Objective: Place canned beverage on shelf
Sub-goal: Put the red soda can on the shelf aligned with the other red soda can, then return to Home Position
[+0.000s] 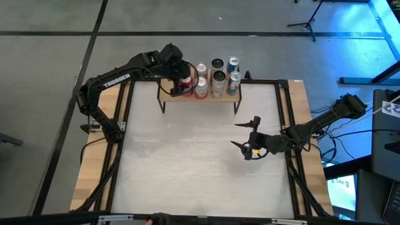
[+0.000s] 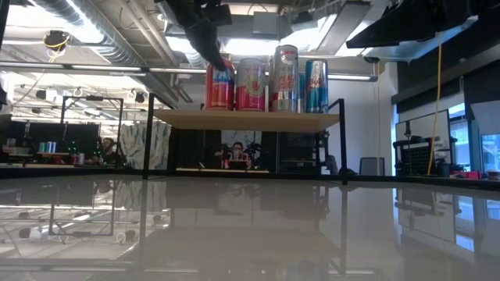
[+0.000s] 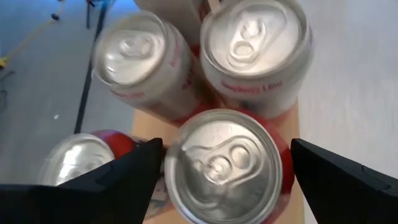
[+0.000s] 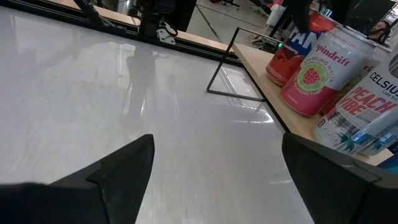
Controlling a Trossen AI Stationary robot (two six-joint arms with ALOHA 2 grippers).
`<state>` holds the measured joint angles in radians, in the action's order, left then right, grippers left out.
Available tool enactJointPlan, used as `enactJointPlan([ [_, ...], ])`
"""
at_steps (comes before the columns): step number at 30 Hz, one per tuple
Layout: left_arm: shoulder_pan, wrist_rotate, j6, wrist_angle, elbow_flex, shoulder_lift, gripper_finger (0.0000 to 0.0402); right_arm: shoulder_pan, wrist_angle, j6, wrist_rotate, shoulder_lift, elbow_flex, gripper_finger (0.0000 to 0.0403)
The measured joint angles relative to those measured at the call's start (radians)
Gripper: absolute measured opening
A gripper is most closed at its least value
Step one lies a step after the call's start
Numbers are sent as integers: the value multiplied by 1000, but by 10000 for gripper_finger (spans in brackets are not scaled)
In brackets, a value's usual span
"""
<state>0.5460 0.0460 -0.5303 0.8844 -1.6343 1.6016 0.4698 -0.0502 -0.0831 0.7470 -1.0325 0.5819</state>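
The light-wood shelf (image 1: 229,97) stands at the table's far edge on thin black legs and carries several upright cans. My left gripper (image 1: 179,80) is over the shelf's left end, pointing down and open. Its fingers stand on either side of a red can with a silver top (image 3: 227,165). That can stands upright on the board, as the low view (image 2: 219,87) shows. My right gripper (image 1: 235,134) is open and empty over the table's right half, in front of the shelf, pointing toward the table's left. My left gripper's fingers straddle the red can's upper part from above. A strip of board (image 3: 299,134) shows between the can and one finger. The other finger (image 3: 140,171) lies against the can's outline, and I cannot tell whether it touches.
Other cans crowd the red one: a white and red can (image 3: 255,50) and another (image 3: 140,59) beside it, and silver and blue cans (image 2: 316,84) toward the shelf's right end. Bare white tabletop (image 1: 187,162) lies in front of the shelf. People sit in the room beyond the table.
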Motion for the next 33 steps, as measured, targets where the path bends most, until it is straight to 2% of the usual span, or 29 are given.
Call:
enactJointPlan([
  [15,-37,21,35,51,-148,0,338,0,0,0,0,0,0,349],
  [22,-104,28,163,138,-154,-86,338,1,-1,0,0,0,0,349],
  [27,-200,53,254,109,-30,-233,338,1,-1,0,0,0,0,349],
  [30,-270,17,319,3,126,-360,338,1,-1,0,0,0,0,349],
  [33,-354,-58,395,-187,326,-490,338,1,-6,0,0,0,0,349],
])
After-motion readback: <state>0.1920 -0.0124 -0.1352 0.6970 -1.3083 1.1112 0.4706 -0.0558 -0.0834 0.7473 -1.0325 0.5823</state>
